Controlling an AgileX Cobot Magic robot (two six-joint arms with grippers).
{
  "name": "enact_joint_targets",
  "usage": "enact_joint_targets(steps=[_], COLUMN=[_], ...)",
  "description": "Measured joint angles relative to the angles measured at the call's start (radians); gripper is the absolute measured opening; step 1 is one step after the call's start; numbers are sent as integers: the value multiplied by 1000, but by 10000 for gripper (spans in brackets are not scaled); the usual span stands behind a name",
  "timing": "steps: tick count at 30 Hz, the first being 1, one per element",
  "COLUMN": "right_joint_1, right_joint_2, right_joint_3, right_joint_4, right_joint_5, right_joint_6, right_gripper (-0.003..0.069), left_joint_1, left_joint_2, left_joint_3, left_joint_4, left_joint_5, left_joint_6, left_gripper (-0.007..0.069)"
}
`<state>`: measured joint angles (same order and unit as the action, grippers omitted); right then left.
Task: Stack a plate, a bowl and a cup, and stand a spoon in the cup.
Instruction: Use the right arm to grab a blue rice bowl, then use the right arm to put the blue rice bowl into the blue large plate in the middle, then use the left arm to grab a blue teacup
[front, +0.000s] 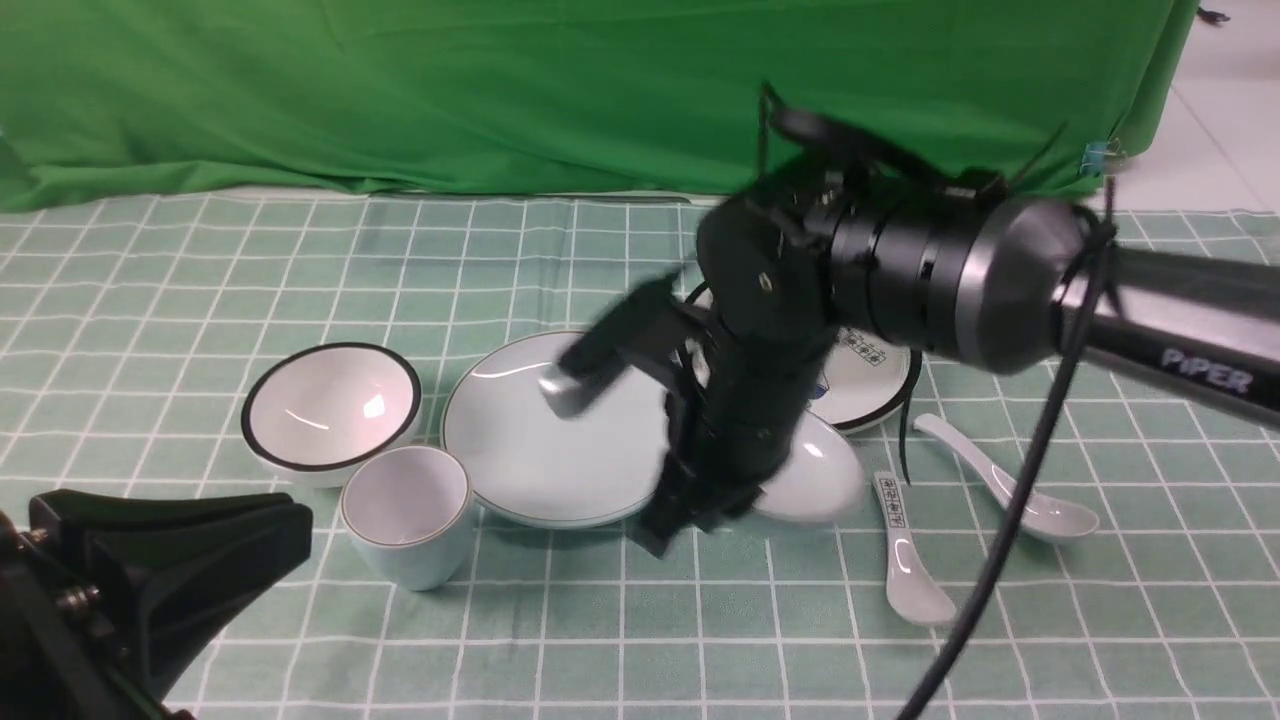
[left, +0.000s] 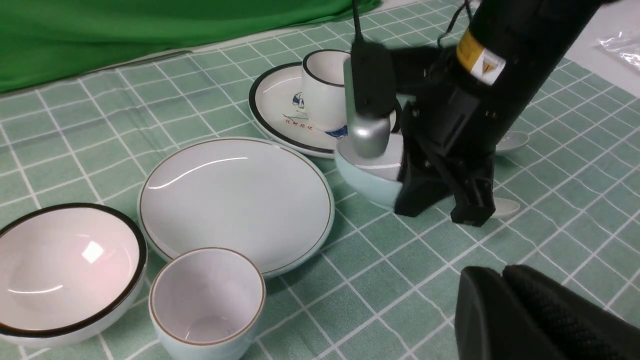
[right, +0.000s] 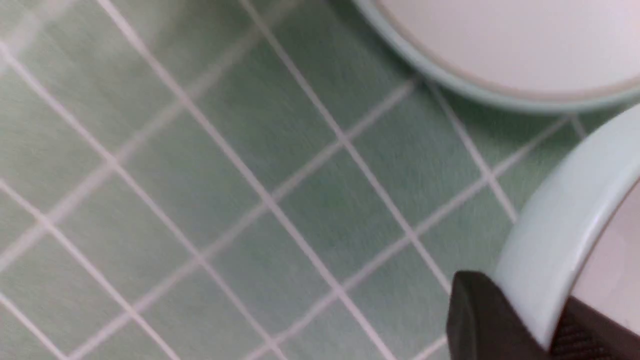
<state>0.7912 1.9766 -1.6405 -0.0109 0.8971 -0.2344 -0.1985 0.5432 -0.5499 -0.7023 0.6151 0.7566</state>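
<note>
**Condition.** The right gripper is closed on the rim of the pale blue shallow ceramic bowl. The right wrist view shows one finger outside the wall and one inside. The bowl is found at the level of the checked green cloth, just beside the plain pale blue round plate, with a narrow gap between them. Whether it is lifted cannot be told. The left gripper is pressed together and empty, near the small pale blue handleless cup.

**Hazards, as judged.**
- The glazed wall is pinched at one side only, so the bowl could tip or slide from the pinch once raised.
- If too little height is gained, the plate's rim could be struck and the plate pushed towards the cup.
- The white black-rimmed printed plate behind the bowl and the white spoon with printed marks could be knocked by the arm.

The plain glossy white ceramic soup spoon lies apart, to the right.
</note>
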Motion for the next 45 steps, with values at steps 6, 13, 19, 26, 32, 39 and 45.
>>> enact_joint_targets(steps=[6, 13, 19, 26, 32, 39, 45], right_joint_1=[30, 30, 29, 30, 30, 30, -4], right_joint_2=[50, 271, 308, 309, 290, 131, -47], right_joint_3=[-156, -306, -338, -338, -339, -360, -316], right_joint_4=[11, 11, -4, -2, -2, -3, -13], right_joint_5=[-84, -119, -160, -151, -110, 93, 232], right_joint_6=[-68, -100, -103, -89, -80, -71, -59], right_gripper=[76, 76, 97, 340, 517, 418, 74], left_joint_1=[0, 0, 0, 0, 0, 0, -8], left_joint_2=[0, 0, 0, 0, 0, 85, 310], left_joint_3=[0, 0, 0, 0, 0, -19, -180], left_joint_4=[0, 0, 0, 0, 0, 19, 51], left_joint_5=[-3, -5, -5, -5, -5, 52, 223], left_joint_6=[0, 0, 0, 0, -7, -17, -40], left_gripper=[17, 17, 17, 17, 17, 17, 13])
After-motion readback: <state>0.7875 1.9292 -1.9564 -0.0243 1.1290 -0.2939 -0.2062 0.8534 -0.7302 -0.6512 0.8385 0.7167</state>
